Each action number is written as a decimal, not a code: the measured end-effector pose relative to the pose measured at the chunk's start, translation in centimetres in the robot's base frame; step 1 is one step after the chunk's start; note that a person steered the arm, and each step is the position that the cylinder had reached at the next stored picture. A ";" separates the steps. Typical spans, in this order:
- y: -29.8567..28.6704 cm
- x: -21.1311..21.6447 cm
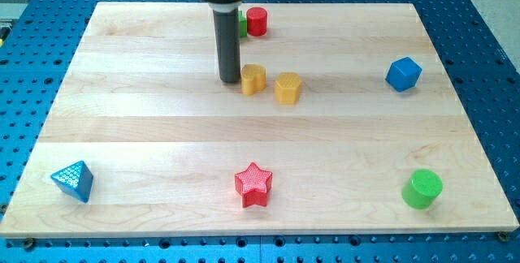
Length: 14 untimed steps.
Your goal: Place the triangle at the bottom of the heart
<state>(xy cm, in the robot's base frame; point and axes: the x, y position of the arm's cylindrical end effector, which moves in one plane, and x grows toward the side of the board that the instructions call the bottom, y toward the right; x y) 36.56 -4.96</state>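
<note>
A blue triangle block (72,181) lies near the board's bottom left corner. A yellow heart block (253,78) sits in the upper middle of the board. My tip (230,80) stands just to the view's left of the heart, touching or nearly touching it. The triangle is far from both, down at the view's lower left.
A yellow hexagon block (288,88) sits just right of the heart. A red cylinder (257,21) and a green block (242,26), mostly hidden behind the rod, are at the top. A blue cube is at right, a red star (253,184) at bottom middle, a green cylinder (422,188) at bottom right.
</note>
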 end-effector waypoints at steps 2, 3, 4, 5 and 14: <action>2.3 0.6; 3.9 2.8; 0.9 2.8; -8.8 3.8; -4.4 16.8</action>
<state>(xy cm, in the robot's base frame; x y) 53.31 -9.34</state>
